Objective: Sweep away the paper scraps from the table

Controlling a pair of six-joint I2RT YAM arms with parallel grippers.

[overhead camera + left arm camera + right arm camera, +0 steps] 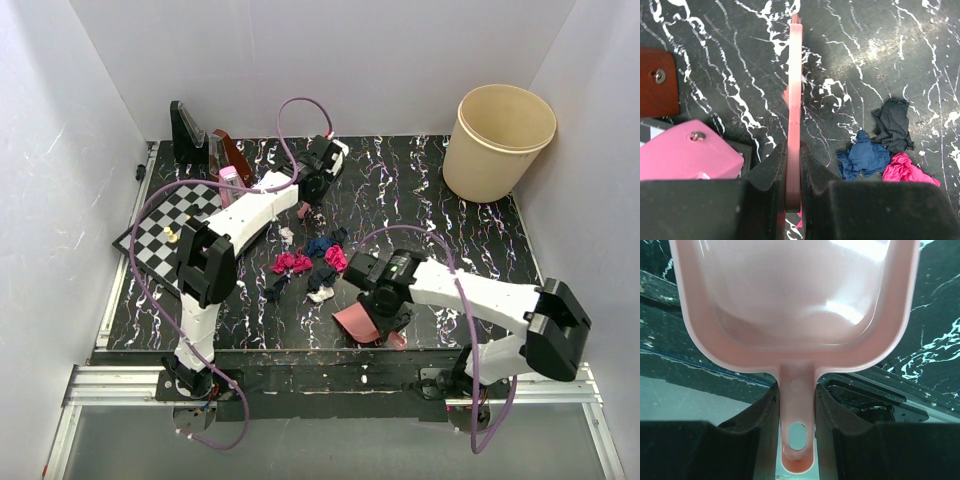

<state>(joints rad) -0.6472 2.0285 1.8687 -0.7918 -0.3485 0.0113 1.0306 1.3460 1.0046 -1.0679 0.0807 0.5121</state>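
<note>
Left gripper (pixel 793 167): fingers pressed together on a thin pink tool (pixel 794 90), seen edge-on and reaching out over the table (pixel 440 230). Right gripper (pixel 796 410): fingers clamped on the handle of the pink dustpan (pixel 795 300), with the pan at the table's near edge. Paper scraps (pixel 312 260) (blue, magenta, black, a few white) lie clustered mid-table between the two grippers; chessboard (pixel 165 235) at left, beige bin (pixel 497 140) at the far right corner.
</note>
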